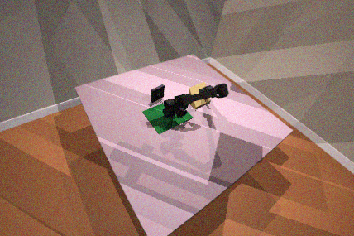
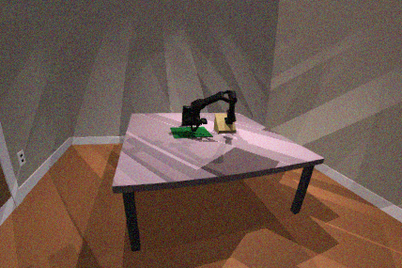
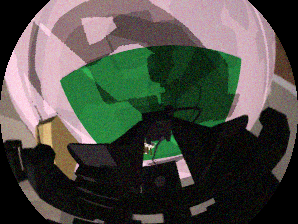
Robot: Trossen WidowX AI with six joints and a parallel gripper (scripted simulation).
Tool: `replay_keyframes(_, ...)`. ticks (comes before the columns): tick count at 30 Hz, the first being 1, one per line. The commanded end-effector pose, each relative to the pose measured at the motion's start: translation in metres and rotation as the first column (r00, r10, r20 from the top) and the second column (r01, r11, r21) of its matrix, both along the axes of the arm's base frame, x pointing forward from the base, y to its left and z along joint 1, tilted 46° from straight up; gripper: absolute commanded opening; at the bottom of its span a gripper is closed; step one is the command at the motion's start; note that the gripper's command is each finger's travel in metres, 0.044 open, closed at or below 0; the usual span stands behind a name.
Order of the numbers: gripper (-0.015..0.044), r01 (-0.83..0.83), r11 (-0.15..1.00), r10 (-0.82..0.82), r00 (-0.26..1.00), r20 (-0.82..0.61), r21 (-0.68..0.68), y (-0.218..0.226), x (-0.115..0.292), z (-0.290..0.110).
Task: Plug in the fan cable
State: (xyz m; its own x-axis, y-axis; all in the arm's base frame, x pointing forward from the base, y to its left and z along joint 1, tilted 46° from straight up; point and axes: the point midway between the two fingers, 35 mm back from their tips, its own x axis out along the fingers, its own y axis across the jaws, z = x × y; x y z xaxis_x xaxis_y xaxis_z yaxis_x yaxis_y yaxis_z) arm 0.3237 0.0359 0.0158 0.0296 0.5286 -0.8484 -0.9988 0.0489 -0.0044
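Observation:
The green board (image 1: pixel 156 118) (image 2: pixel 180 132) (image 3: pixel 113 90) lies flat on the pink table top. My gripper (image 1: pixel 171 112) (image 2: pixel 193 126) (image 3: pixel 156 121) is low over the board, and its fingers are shut on the fan's plug (image 3: pixel 158 135), a small dark block between the fingertips in the wrist view. A thin dark cable runs from the plug over the board. The four-pin header is hidden under the plug and fingers. The black fan (image 1: pixel 157 93) stands upright on the table behind the board.
A tan block (image 1: pixel 198 90) (image 2: pixel 224 125) (image 3: pixel 55 139) under the arm's base stands to the right of the board. The table (image 1: pixel 232 135) (image 2: pixel 244 158) has edges all round, with wooden floor below and walls close behind.

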Motion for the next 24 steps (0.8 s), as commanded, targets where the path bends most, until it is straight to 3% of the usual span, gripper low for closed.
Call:
replay_keyframes(1,0.0000,-0.001,1.000,0.001,1.000,0.007,-0.003,-0.008,0.002,0.009)
replay_keyframes(16,0.0000,0.006,1.000,-0.006,1.000,0.003,0.001,-0.037,-0.003,0.037)
replay_keyframes(24,0.0000,0.216,0.976,-0.211,0.967,-0.140,0.019,-0.037,-0.008,0.036)
